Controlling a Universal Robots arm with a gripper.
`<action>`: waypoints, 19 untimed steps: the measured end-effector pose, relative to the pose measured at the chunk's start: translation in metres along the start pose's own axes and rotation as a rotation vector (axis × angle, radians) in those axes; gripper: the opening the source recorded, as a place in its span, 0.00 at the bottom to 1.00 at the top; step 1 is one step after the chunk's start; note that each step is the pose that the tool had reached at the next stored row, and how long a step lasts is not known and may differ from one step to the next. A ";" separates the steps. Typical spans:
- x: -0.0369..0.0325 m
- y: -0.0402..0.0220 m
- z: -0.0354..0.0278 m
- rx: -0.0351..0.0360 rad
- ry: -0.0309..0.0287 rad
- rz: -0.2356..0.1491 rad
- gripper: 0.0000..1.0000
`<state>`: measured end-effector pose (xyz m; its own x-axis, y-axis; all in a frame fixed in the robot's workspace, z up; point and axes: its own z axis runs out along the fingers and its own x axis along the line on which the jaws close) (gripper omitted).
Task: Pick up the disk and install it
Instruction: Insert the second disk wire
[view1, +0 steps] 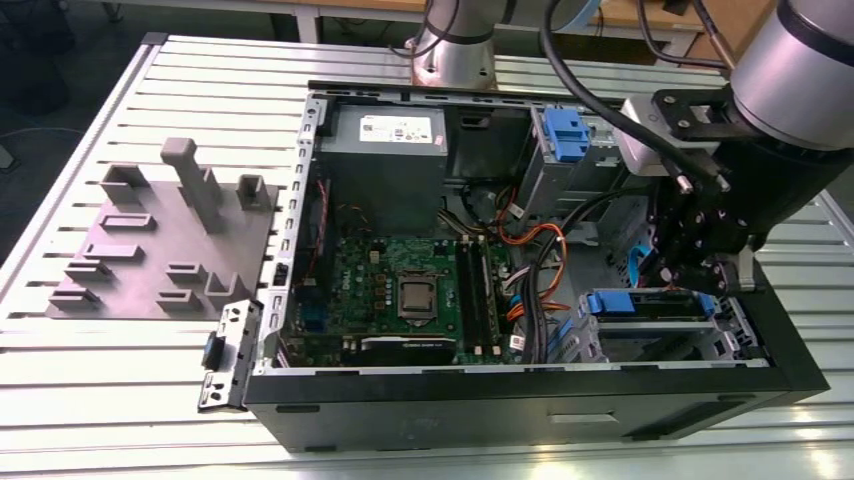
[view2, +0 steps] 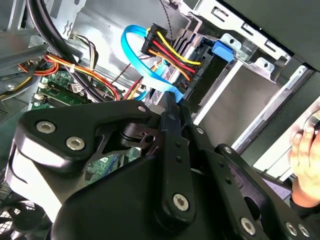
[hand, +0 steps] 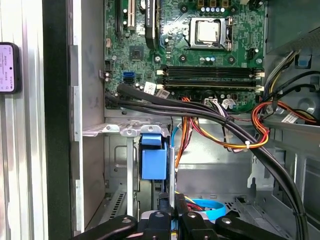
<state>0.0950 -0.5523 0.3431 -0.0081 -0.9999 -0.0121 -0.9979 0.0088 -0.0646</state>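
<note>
your end effector (view1: 697, 285): pressed together, clamping nothing | low in case (view1: 534, 405), at disk (view1: 638, 303) in bay (view1: 657, 336) | reads as closed tip for pushing it home

An open computer case (view1: 534, 410) lies on the slatted tabletop (view1: 134, 390), its green motherboard (view1: 400, 290) exposed. A grey fixture block (view1: 147, 250) sits beside it on the exterior view's left. On the right, the arm (view1: 801, 70) reaches down into the case, its pincer (view1: 718, 278) just above the blue-framed disk (view1: 627, 303) lying in the drive bay.
</note>
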 end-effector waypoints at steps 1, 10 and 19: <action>0.0003 0.0001 0.0004 0.0001 0.0001 0.000 0.16; 0.0030 0.0015 0.0019 0.0003 -0.0002 0.002 0.16; 0.0079 0.0016 0.0038 0.0003 0.0000 0.004 0.16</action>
<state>0.0936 -0.5601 0.3391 -0.0123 -0.9998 -0.0123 -0.9978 0.0131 -0.0648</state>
